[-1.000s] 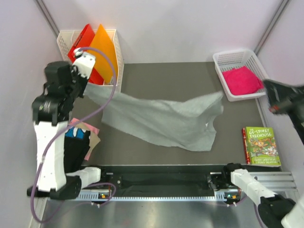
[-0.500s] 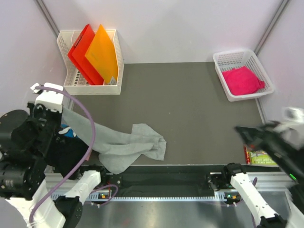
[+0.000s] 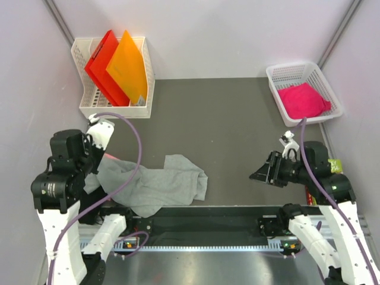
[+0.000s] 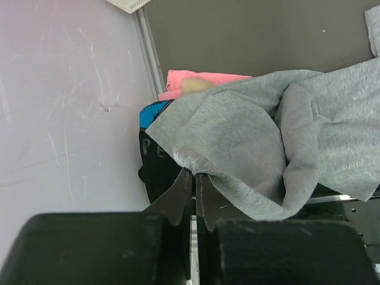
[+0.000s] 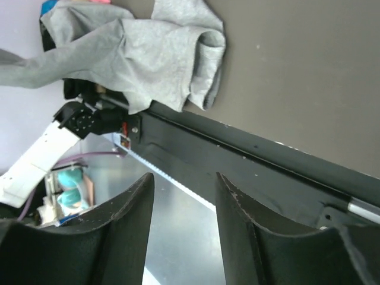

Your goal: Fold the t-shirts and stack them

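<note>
The large light grey t-shirt (image 3: 157,185) lies crumpled on the near left of the dark mat. One end of it rises to my left gripper (image 3: 95,168). In the left wrist view this gripper (image 4: 195,174) is shut on the edge of the grey t-shirt (image 4: 249,136). Beneath that lie a black t-shirt with blue print (image 4: 155,160) and some pink cloth (image 4: 202,78). My right gripper (image 3: 262,174) hovers over the near right of the mat, pointing left. It is open (image 5: 184,181) and holds nothing. The bright pink t-shirt (image 3: 303,100) lies in the white basket (image 3: 279,76) at the far right.
A white rack (image 3: 82,107) with the red and orange folders (image 3: 116,66) stands at the far left. The green book (image 3: 334,165) lies at the right edge, mostly hidden behind my right arm. The black rail (image 3: 202,222) with the arm bases runs along the near edge.
The grey t-shirt, stretched across the mat a second ago, has dropped into a heap at the near left. My right gripper has opened, empty. The left arm came nearer, still gripping.
</note>
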Controlling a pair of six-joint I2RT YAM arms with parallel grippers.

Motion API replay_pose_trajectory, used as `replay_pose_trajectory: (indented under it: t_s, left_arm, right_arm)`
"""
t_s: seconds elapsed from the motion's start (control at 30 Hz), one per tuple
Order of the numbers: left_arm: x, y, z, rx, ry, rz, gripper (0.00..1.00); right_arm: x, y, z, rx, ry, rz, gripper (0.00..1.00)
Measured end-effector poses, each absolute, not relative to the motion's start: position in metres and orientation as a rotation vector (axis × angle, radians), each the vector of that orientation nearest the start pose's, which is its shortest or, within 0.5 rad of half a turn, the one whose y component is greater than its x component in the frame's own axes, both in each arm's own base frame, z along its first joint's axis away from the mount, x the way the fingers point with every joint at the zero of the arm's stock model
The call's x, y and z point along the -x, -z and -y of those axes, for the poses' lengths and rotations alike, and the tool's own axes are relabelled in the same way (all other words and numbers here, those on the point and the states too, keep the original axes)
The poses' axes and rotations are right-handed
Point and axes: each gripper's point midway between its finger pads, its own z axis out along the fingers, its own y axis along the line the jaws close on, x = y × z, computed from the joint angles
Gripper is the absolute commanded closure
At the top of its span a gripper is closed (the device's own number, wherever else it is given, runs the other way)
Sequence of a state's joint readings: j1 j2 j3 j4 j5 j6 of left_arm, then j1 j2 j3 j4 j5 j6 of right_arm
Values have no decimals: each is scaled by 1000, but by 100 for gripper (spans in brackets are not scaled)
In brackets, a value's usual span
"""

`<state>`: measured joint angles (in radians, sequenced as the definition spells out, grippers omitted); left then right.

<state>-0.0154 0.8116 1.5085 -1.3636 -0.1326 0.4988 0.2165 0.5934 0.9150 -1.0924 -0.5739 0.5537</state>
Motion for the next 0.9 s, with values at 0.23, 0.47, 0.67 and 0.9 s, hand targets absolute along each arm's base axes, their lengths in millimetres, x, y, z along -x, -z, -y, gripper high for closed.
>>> replay_pose_trajectory:
  t_s: [0.23, 0.47, 0.67, 0.9]
  left_arm:
    - [-174, -305, -40, -518, -398, -2254, 100]
    - [-200, -286, -39, -511, -376, -2316, 100]
    - [-208, -283, -39, -507, -379, -2314, 100]
    - [-213, -283, -40, -500, -389, -2299, 100]
  right_arm:
    - [-116, -194, -192, 39, -1108, -2564, 43]
    - [-136, -149, -305, 516, -706, -2748, 45]
    - [-139, -110, -334, 631, -593, -2752, 46]
    - [-165, -91, -336, 594, -551, -2741, 50]
